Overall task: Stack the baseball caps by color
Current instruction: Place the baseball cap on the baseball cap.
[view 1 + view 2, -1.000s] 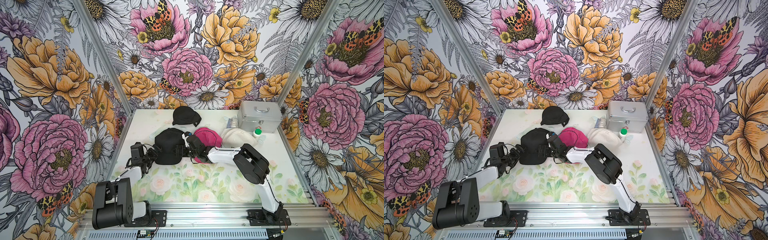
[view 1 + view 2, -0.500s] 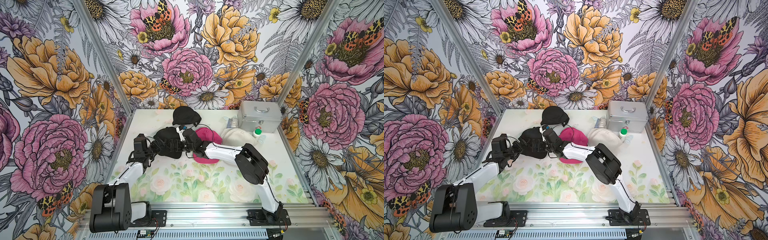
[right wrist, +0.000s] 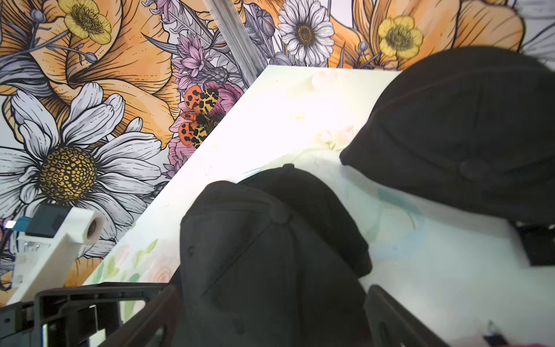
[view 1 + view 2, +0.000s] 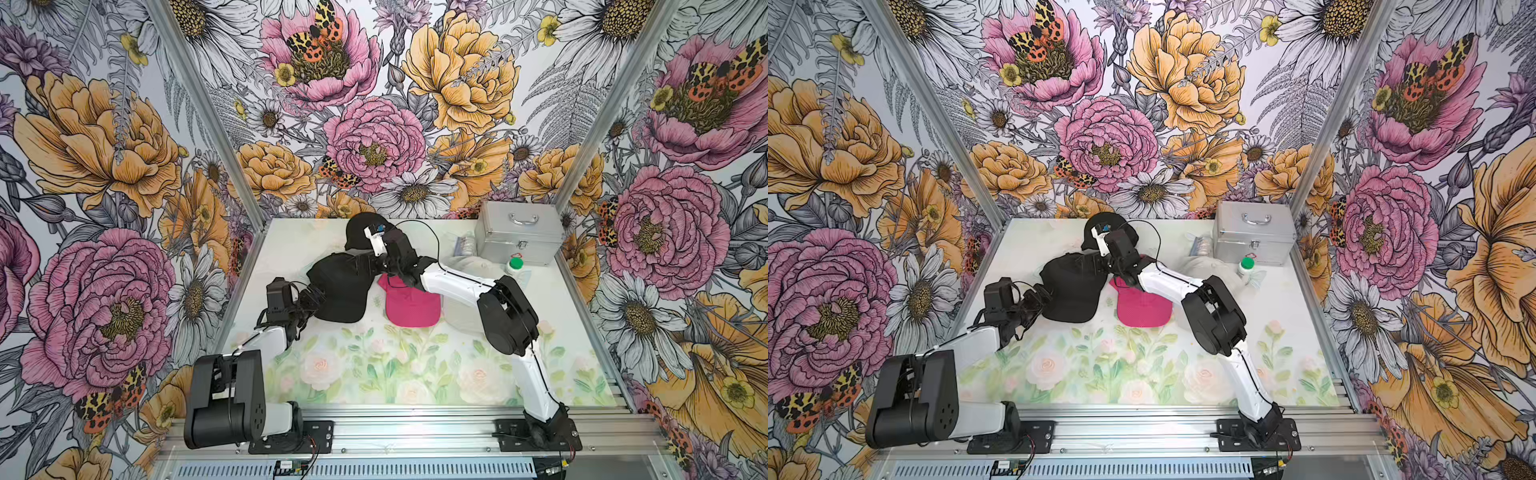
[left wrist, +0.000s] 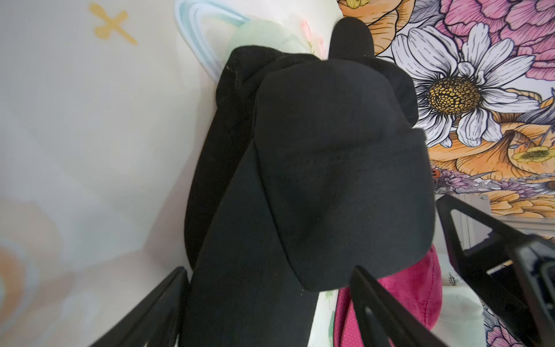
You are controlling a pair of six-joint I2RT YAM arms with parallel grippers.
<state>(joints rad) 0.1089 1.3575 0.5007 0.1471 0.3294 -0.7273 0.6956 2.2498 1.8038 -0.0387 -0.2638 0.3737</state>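
Baseball caps lie around the middle of the floral table (image 4: 291,249), with one silver metal case (image 4: 519,239) at its back right. There are three black caps. Two are stacked (image 4: 338,291) left of centre, top black cap (image 3: 264,255) over the lower black cap (image 3: 330,216). The third black cap (image 4: 357,235) sits alone by the back wall. One hot pink cap (image 4: 411,307) lies just beside the stack, brim toward the front. A cream-white cap (image 4: 465,262) shows past the right arm (image 4: 457,286); possibly more than one, mostly hidden. The left gripper (image 5: 267,270) has its jaws wide apart, either side of the top cap's brim. The right gripper (image 3: 271,288) is spread wide astride the stack's crown. One green-lidded bottle (image 4: 515,266) stands before the case.
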